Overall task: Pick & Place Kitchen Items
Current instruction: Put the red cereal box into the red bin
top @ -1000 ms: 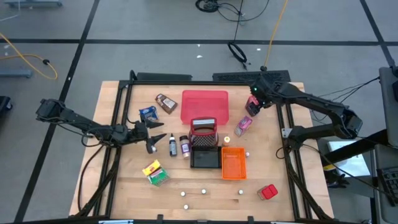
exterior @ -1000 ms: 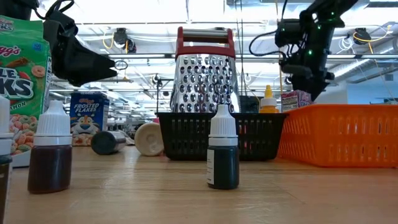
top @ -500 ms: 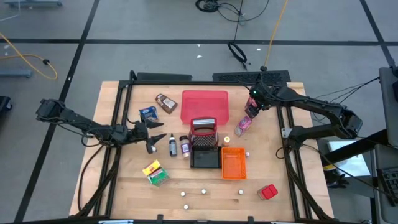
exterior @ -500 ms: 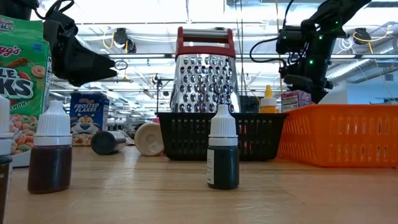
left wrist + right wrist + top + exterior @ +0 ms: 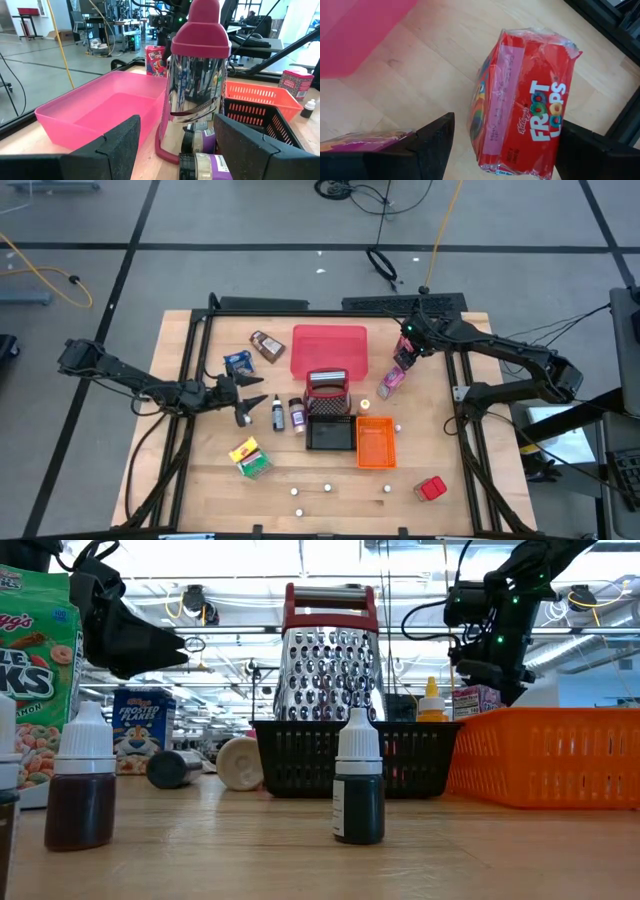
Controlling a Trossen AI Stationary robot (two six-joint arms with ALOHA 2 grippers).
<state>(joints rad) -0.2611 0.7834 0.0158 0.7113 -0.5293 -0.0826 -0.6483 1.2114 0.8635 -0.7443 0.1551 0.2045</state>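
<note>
A red Froot Loops box point(image 5: 525, 120) stands on the table near the far right edge point(image 5: 403, 358). My right gripper point(image 5: 510, 150) is open just above it, pointing down, with one finger on either side of the box point(image 5: 407, 350). A pink pouch point(image 5: 390, 380) lies just nearer. My left gripper point(image 5: 248, 396) is open and hovers level, left of two small dark bottles point(image 5: 277, 414) point(image 5: 297, 413). The left wrist view shows a purple-labelled bottle point(image 5: 205, 164) ahead of the left gripper point(image 5: 170, 150).
A red tray point(image 5: 329, 348) sits at the far middle. A steel grater point(image 5: 327, 388) stands against the black wire basket point(image 5: 329, 436), with the orange bin point(image 5: 375, 442) to its right. Blue box point(image 5: 238, 361), brown pouch point(image 5: 266, 346), yellow-green box point(image 5: 250, 457), red box point(image 5: 431, 488) and white pieces point(image 5: 327, 489) lie scattered.
My right gripper has come down and slightly toward the near edge onto the Froot Loops box, then held still. The left arm has kept still.
</note>
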